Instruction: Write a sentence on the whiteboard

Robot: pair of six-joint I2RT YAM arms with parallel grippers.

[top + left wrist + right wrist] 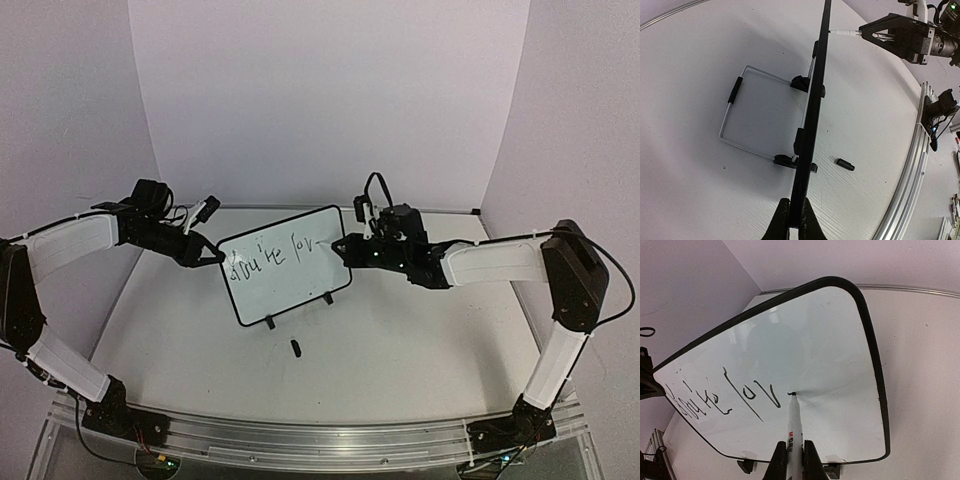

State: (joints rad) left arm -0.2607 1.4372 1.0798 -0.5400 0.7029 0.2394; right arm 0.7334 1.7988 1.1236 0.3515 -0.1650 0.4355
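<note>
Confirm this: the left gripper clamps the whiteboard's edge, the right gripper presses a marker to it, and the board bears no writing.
Wrong on the writing. The right wrist view shows the sentence begun on the whiteboard in dark script, reaching about "You're lov". The rest stands: the left gripper clamps the board's edge and the right gripper presses the marker to it.

We are looking at a white table (420,330) that is carrying a whiteboard (290,285), which is standing near its middle on two black feet and a wire stand (735,125) behind; a small black cap (296,347) is lying just in front, apart from the feet
</note>
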